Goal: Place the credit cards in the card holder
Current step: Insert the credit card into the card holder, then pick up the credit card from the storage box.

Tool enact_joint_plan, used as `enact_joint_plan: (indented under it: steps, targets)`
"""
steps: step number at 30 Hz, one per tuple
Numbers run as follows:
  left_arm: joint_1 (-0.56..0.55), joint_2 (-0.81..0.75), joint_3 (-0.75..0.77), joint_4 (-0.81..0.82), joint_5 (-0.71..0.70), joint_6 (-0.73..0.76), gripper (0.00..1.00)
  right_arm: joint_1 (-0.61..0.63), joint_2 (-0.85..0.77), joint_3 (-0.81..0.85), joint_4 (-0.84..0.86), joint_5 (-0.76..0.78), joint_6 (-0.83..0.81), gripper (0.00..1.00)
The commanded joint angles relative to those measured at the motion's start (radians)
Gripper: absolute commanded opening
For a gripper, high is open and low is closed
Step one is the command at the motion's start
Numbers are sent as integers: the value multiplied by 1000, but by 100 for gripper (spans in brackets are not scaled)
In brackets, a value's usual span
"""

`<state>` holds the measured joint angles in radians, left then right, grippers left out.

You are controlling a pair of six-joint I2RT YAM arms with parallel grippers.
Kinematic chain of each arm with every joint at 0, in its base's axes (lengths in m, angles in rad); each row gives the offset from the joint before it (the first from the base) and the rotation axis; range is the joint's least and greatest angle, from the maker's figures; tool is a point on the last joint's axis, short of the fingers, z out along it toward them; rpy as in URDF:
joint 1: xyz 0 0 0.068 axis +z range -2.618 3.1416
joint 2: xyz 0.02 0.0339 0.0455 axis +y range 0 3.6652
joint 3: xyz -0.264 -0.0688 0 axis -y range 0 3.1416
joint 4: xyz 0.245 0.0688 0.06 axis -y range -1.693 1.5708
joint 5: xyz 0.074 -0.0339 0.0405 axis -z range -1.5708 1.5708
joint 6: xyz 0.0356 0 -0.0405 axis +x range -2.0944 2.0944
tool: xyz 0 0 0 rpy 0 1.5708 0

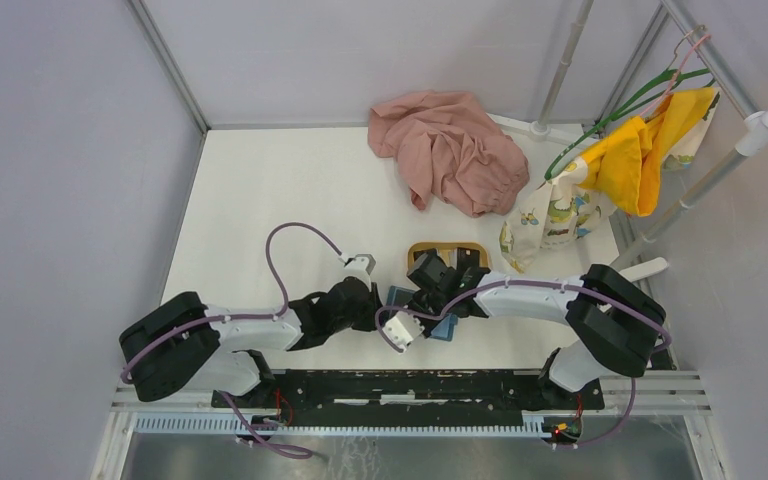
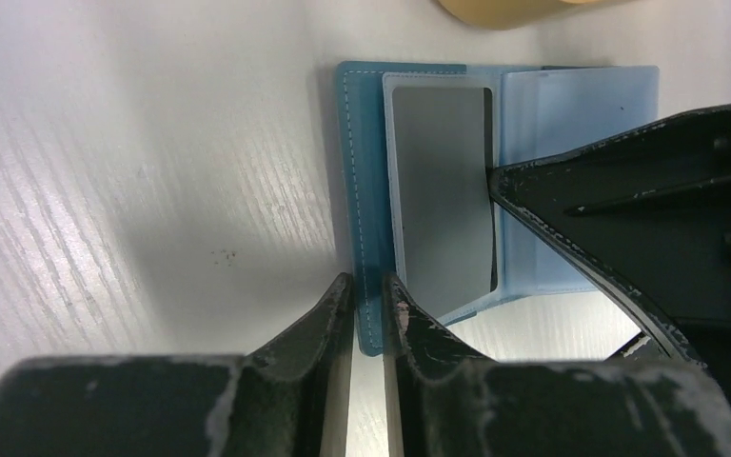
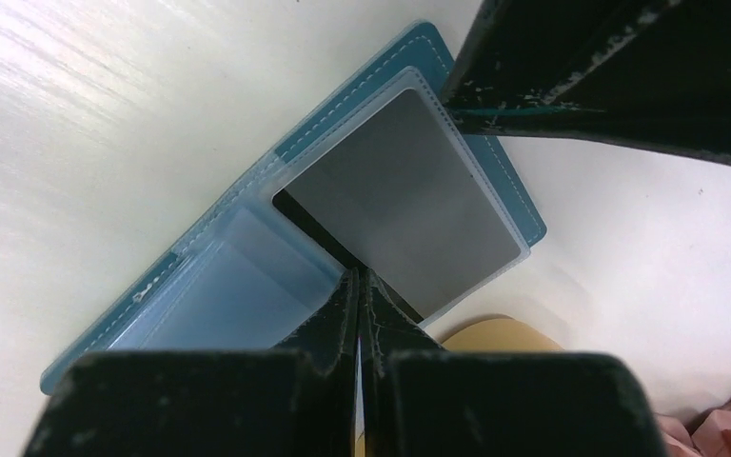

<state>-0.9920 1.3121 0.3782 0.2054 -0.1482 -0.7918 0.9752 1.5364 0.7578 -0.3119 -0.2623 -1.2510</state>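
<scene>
Pincers of both arms meet over the task's things, close to the arm bases on the white wood-grain worktop (image 1: 280, 200). On one side, left pincer (image 2: 369, 297), fingers almost together, nipping the near edge of the small teal-blue folding card holder (image 2: 354, 143), which lies open and flat, pale-blue inside upward. Opposite, right pincer (image 3: 357, 281), fingers pressed together into one blunt point, tips touching the exposed edge of a thin black rectangular credit card (image 3: 405, 200); whether that edge is caught between them cannot be told. The card sits mostly inside the clear sleeve (image 2: 389, 171) on one half of the holder, with a dark strip and corner showing outside the sleeve mouth. Beside it, a second pale-blue pocket (image 2: 581, 105). Just beyond the holder, rounded tan wooden tray (image 1: 460, 247), partly hidden by the right arm; more black cards can be seen in it. At the far end, crumpled pink cloth (image 1: 450, 150).

Judged step: seating the card fully. Hazards:
- The closed point may slide off the thin card edge and skid across the sleeve.
- A skewed card may jam at the sleeve mouth and buckle.
- A hard push may drag the holder out of the left pincer's nip.
- The two pincers, working close together, may collide.
</scene>
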Motion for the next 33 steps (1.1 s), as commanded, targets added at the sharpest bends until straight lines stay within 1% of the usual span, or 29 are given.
enact_joint_plan:
  steps: [1, 3, 5, 8, 11, 15, 17, 19, 21, 24, 26, 27, 30, 33]
  targets:
    - [-28, 18, -33, 19, 34, -27, 23, 3, -8, -18, 79, -14, 51, 0]
    - [-31, 7, -39, 7, 22, -35, 23, -5, -17, -7, 42, -52, 41, 0]
    - [-31, -17, -37, -29, -4, -38, 24, -30, -39, 12, -10, -103, 31, 3]
    - [-31, -74, -32, -110, -69, -41, 24, -105, -97, 42, -104, -237, 11, 6]
    - [-32, -156, -30, -189, -116, -41, 25, -184, -171, 50, -153, -355, 27, 12]
    - [-33, -279, -46, -201, -154, -38, 28, -314, -257, 66, -115, -490, 187, 21]
    - [-32, -342, -65, -181, -155, -28, 29, -375, -298, 60, -54, -517, 304, 32]
    - [-32, -409, -85, -132, -147, -20, 36, -439, -331, 41, 30, -540, 427, 47]
    - [-31, -472, -93, -92, -146, -11, 44, -509, -354, 11, 107, -574, 545, 58]
    - [-33, -539, -68, -73, -156, 17, 62, -587, -370, -16, 181, -621, 682, 70]
    - [-33, -561, -30, -87, -165, 42, 73, -620, -372, -16, 186, -645, 714, 75]
    - [-32, -566, -7, -102, -170, 54, 79, -632, -374, -10, 187, -642, 726, 76]
    - [-32, -568, 63, -175, -195, 79, 93, -636, -390, 15, 151, -570, 701, 74]
    - [-32, -549, 145, -279, -215, 93, 97, -638, -405, 67, 92, -474, 645, 74]
